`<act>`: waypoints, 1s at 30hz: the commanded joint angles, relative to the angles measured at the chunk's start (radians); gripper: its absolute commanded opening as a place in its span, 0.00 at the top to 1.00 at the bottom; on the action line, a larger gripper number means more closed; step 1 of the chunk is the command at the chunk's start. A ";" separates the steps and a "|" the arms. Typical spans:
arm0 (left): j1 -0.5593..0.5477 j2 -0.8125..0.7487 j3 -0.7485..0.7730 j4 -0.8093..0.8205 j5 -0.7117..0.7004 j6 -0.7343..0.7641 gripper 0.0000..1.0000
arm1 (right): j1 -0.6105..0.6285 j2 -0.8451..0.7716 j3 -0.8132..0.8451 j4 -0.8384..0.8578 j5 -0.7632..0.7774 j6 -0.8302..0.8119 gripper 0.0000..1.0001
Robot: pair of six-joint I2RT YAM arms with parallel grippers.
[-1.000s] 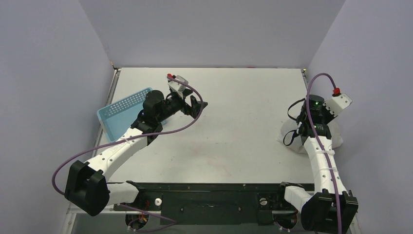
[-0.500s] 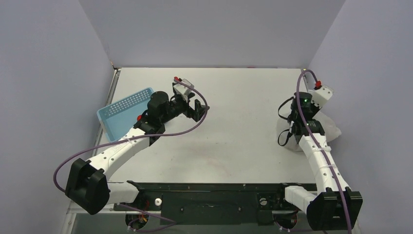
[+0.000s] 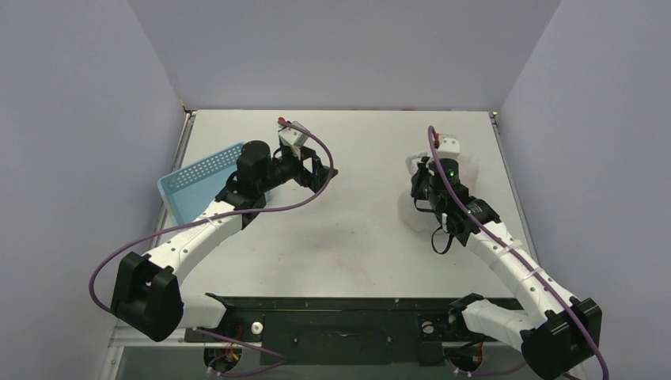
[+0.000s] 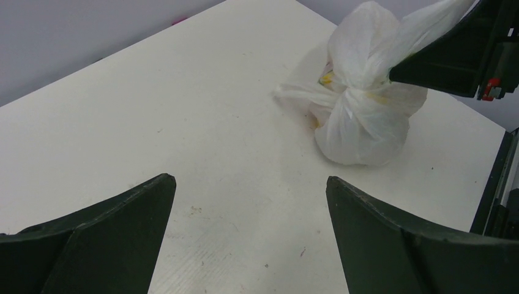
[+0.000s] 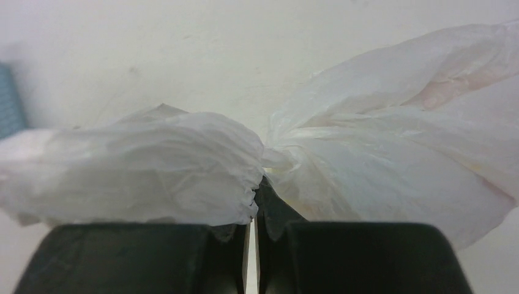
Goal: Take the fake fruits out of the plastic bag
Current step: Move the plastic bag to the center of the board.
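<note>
The plastic bag is white, crinkled and knotted at the top, and sits right of the table's middle. My right gripper is shut on the twisted plastic at the knot. In the right wrist view, its jaws pinch the bag where the two bunched parts meet. The fake fruits are hidden inside the bag. My left gripper hangs open over the table's left half, empty and pointing toward the bag. From the left wrist, the bag lies ahead and to the right, beyond the left gripper, with the right gripper on its top.
A blue perforated basket stands tilted at the table's left edge behind the left arm, and its corner shows in the right wrist view. Grey walls close in the table on three sides. A black rail runs along the near edge.
The right arm has swung left from the table's right edge toward the middle, taking the bag along in its shut jaws. The left gripper has stayed near the basket, turning slightly.
</note>
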 commanded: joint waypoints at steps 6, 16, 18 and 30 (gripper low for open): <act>-0.005 -0.017 0.032 0.022 0.031 0.019 0.06 | 0.169 -0.019 -0.033 0.185 -0.304 0.057 1.00; -0.005 -0.046 0.025 0.018 0.032 0.038 0.06 | 0.180 0.022 0.032 0.239 -0.485 0.193 1.00; -0.005 -0.048 0.022 0.028 0.032 0.028 0.06 | 0.180 0.048 0.061 0.230 -0.544 0.218 1.00; -0.037 -0.016 0.037 -0.018 0.060 0.084 0.06 | 0.158 0.155 0.108 0.120 -0.513 0.141 0.97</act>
